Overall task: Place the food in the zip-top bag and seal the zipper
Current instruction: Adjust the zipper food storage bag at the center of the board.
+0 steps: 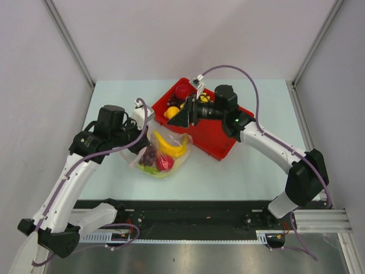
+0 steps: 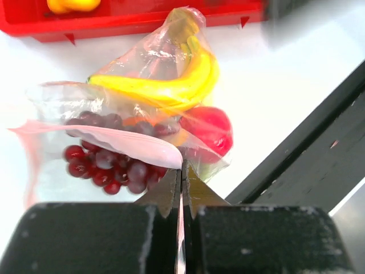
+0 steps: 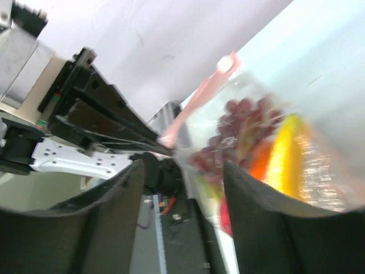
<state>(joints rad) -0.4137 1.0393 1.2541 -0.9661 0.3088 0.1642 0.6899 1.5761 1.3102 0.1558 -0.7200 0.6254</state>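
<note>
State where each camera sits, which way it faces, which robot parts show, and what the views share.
Top external: above and behind the bases, facing down; both arms, red tray, zip-top bag.
Left wrist: on the left arm, faces past the left gripper, shut on the zip-top bag's edge.
Right wrist: faces out through the open right gripper toward the bag.
Shared: all three show the bag.

Shining bright and even from overhead, throwing only faint, soft shadows. Glaring almost white off the table beyond the left gripper. Blurring across the zip-top bag ahead of the right gripper, smearing dark and unfocused at that gripper's own jaws.
</note>
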